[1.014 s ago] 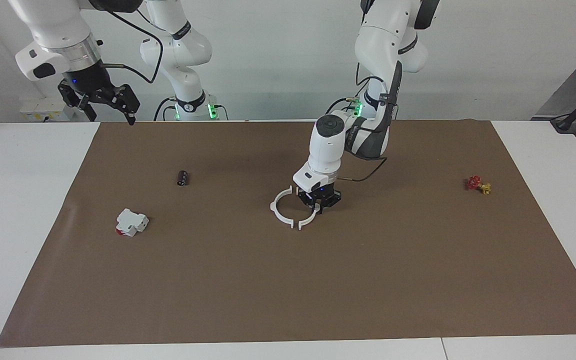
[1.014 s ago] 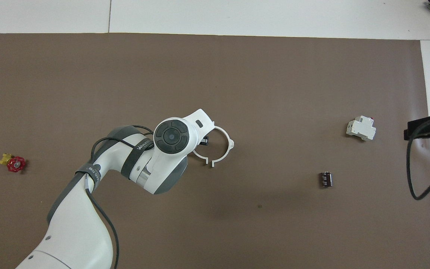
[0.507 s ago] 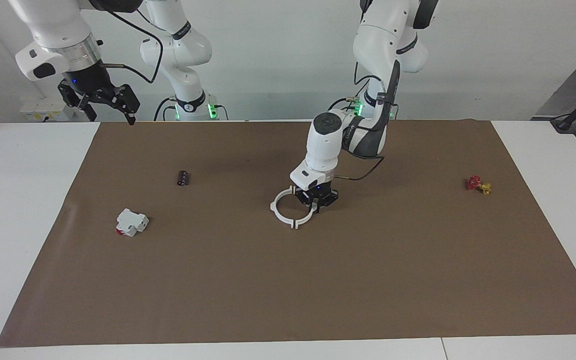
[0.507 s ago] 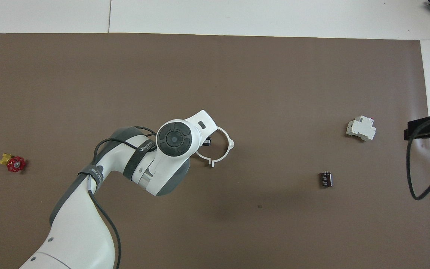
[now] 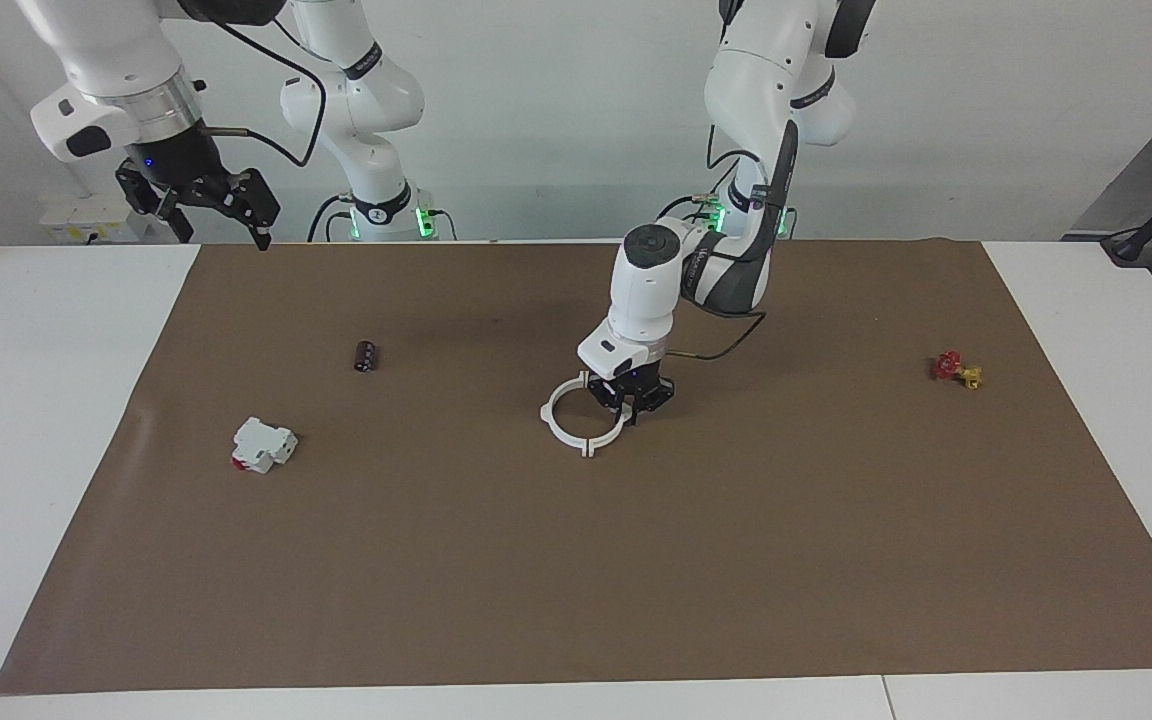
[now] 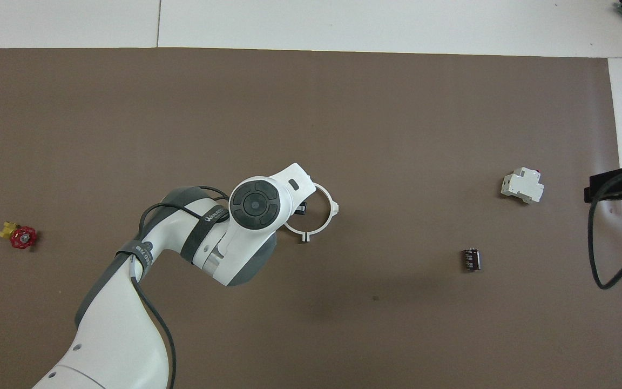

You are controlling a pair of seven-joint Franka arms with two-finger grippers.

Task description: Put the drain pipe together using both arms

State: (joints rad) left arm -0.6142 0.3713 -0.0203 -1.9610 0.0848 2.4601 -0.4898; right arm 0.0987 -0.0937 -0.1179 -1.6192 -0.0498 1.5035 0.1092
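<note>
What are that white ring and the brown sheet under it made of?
The white ring looks like thin moulded plastic: even matt white, with small tabs along its rim. The brown sheet seems to be paper or thin card: flat, dull, lying slightly creased by one edge. Neither is certain.

left end effector (image 5: pixel 629 408) clamped, low; right end effector (image 5: pixel 204 205) raised (open)

Facing view: you look from high across the table toward both arm bases, which stand at the top edge; the whole brown mat (image 5: pixel 576 560) fits in frame. Overhead view: you look steeply down from above the robots' end, closer in, so the mat's edges are partly cropped. Both views share the mat's middle, turned half a turn, with the white ring (image 5: pixel 581 415) (image 6: pixel 319 212) as common landmark.
</note>
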